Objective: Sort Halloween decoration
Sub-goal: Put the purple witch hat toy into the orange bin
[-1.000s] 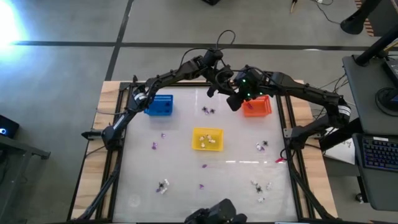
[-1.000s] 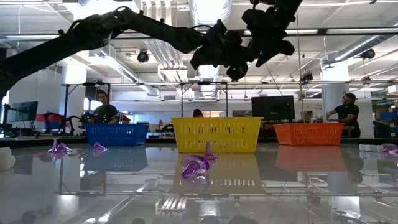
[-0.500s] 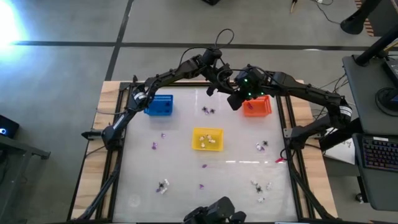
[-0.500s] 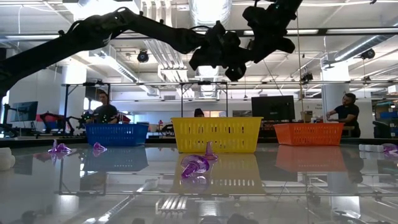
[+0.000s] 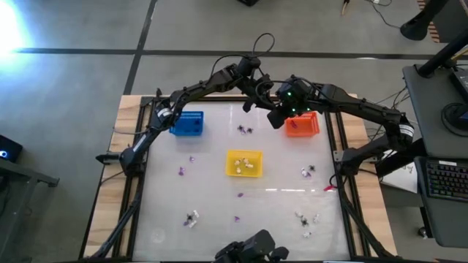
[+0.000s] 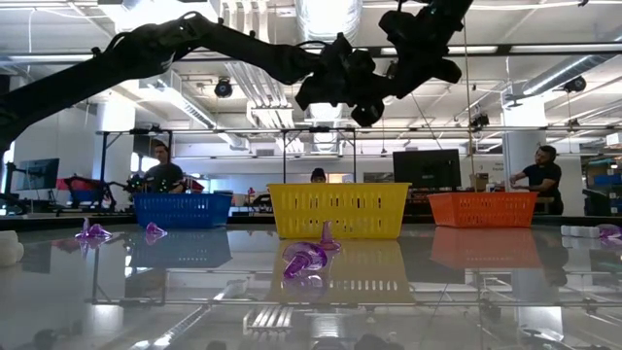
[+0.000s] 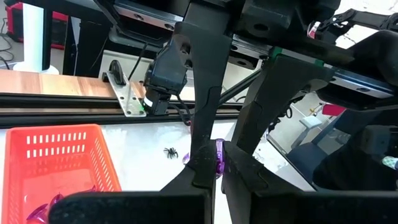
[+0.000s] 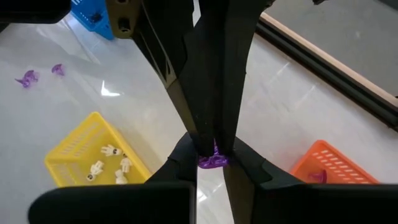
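Both arms crowd above the orange basket (image 5: 301, 126); table (image 5: 212, 193) between baskets lies open.

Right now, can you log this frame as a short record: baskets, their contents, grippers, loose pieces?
baskets: blue basket, yellow basket, orange basket
yellow contents: white trinkets
orange contents: purple pieces
left gripper: shut on purple trinket, raised near the orange basket
right gripper: shut on purple trinket, close beside the left
loose trinkets: scattered on table

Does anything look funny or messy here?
Yes. Both grippers, left and right, seem pinched on a purple trinket high in the air, near the orange basket. Other trinkets lie scattered on the table.
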`<state>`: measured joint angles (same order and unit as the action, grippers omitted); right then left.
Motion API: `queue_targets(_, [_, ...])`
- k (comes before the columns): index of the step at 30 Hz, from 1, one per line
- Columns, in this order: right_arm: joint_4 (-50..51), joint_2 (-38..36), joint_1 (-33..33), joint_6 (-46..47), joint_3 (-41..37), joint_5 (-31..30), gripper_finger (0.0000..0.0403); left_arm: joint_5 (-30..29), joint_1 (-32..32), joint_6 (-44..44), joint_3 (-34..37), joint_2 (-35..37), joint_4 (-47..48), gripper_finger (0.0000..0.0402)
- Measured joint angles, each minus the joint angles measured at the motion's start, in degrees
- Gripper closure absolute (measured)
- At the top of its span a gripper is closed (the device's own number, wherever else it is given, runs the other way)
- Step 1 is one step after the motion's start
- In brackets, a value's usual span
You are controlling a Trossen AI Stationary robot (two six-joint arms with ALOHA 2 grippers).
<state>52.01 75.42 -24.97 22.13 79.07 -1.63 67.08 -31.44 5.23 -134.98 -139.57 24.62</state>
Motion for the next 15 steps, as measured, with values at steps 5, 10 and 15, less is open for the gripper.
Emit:
queue_targets(5, [0.2,-0.4,-0.2,0.4,0.0,0.0,0.0372,-0.1,-0.1,0.0,0.0,0.0,-0.2,0.0383])
queue_targets(10, [2.5,-0.9,-0.6,0.8,0.0,-2.2,0.0372,-0.9,-0.2,-0.2,0.0,0.0,-0.2,0.0353])
queue_targets(15, [2.7,-1.0,-1.0,1.1,0.0,-3.1,0.0372,-0.7,-0.4,-0.2,0.0,0.0,-0.6,0.0322])
